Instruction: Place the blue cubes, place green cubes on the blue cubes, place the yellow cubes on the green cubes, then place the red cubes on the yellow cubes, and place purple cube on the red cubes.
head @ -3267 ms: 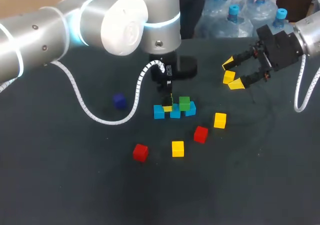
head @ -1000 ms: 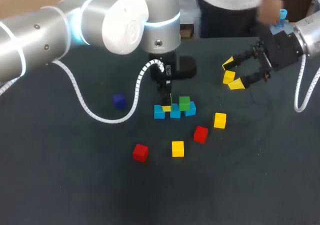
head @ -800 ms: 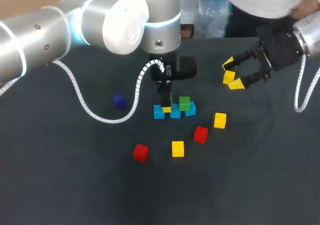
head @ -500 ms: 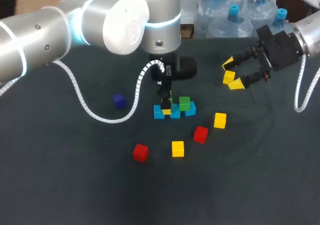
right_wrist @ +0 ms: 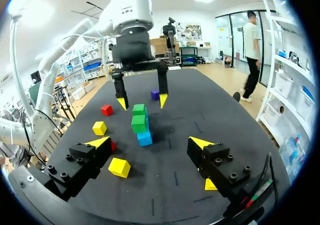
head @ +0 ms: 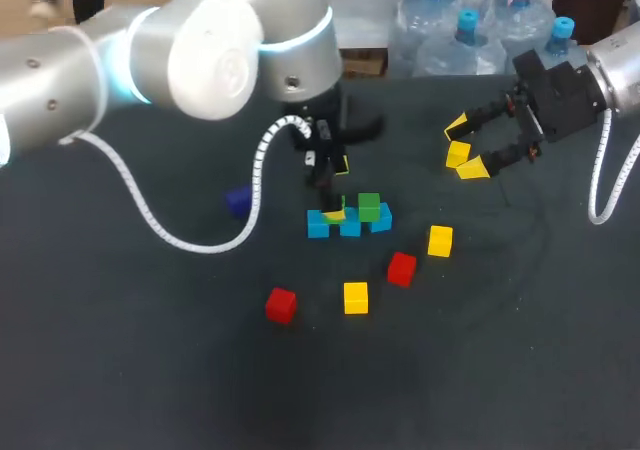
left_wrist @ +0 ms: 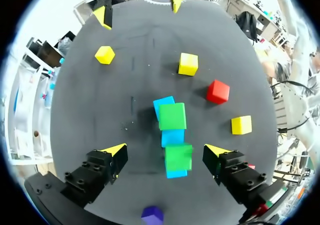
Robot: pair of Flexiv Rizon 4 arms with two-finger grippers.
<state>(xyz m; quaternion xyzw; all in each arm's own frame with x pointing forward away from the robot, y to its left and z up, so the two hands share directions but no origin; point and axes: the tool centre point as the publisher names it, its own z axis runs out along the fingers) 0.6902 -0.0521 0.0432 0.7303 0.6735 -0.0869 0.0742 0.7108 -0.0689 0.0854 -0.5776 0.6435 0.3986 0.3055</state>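
Counted by colour: three blue cubes point(head: 318, 226), two green cubes point(head: 369, 207), three yellow cubes point(head: 440, 240), two red cubes point(head: 401, 268), one purple cube point(head: 238, 202). Total: eleven.

You are working in a robotics lab, not in a home or a shop. Two large silver robot arms, the left arm point(head: 200, 50) and the right arm point(head: 615, 70), reach over one table point(head: 500, 370) covered with a plain dark mat. A white coiled cable point(head: 150, 220) hangs from the left arm. On the mat lie small plain test pieces, such as a red cube point(head: 281, 305) and a yellow cube point(head: 355, 297).
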